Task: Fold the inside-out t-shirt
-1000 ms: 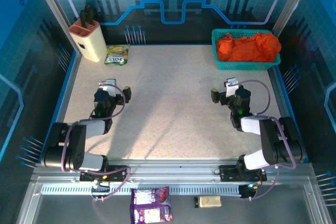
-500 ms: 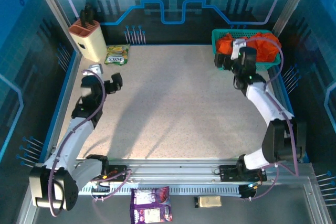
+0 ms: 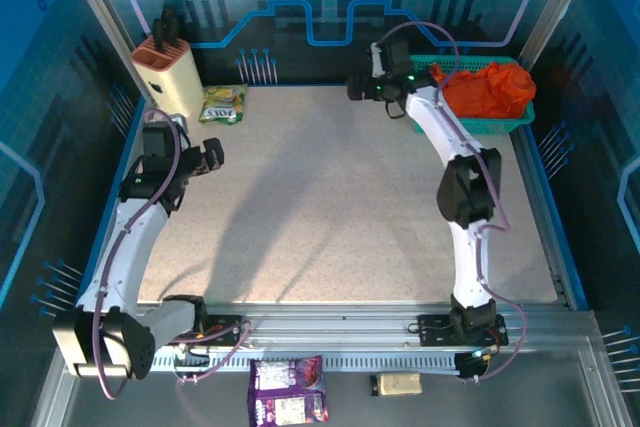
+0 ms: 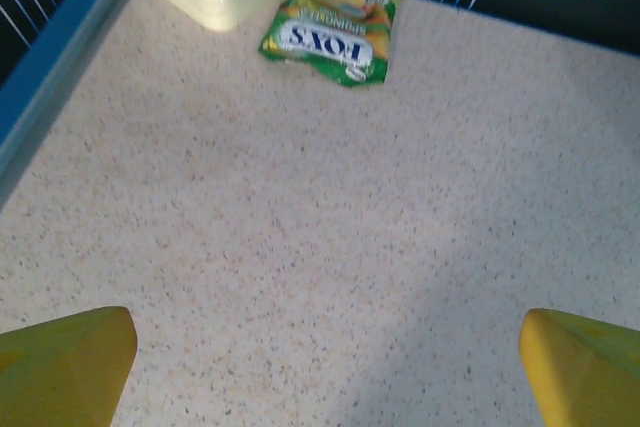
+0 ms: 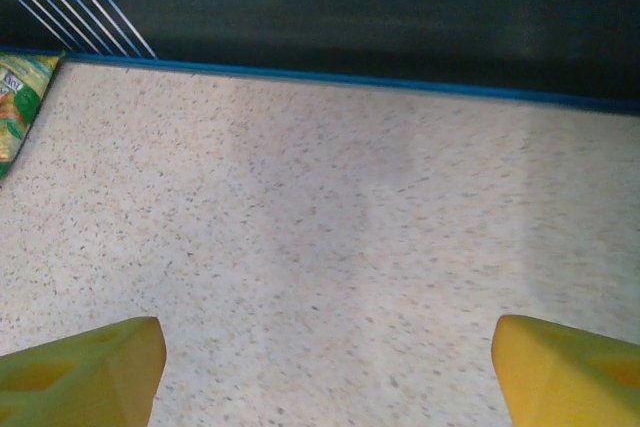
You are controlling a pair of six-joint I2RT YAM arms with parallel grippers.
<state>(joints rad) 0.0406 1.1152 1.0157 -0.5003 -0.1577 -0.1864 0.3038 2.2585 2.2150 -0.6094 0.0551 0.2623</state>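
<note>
The inside-out t-shirt [image 3: 488, 89] is a crumpled bright orange heap inside the teal mesh basket [image 3: 470, 127] at the table's back right. My right arm reaches far back, and its gripper [image 3: 360, 87] hangs to the left of the basket, apart from the shirt. In the right wrist view the right gripper [image 5: 325, 372] is open over bare speckled table, its yellow fingertips [image 5: 85, 372] wide apart. My left gripper [image 3: 211, 155] is at the left side of the table. In the left wrist view it [image 4: 325, 372] is open with nothing between its fingertips [image 4: 65, 367].
A cream knife block [image 3: 168, 75] stands at the back left beside a green snack packet [image 3: 222, 104], which also lies ahead of the left gripper [image 4: 330, 25]. A purple packet [image 3: 288, 391] and a small yellowish pack [image 3: 397, 383] lie below the front rail. Blue walls ring the table.
My right arm has stretched from the middle right to the back, passing the basket's front and ending left of it. My left arm has lifted and shifted back and left.
</note>
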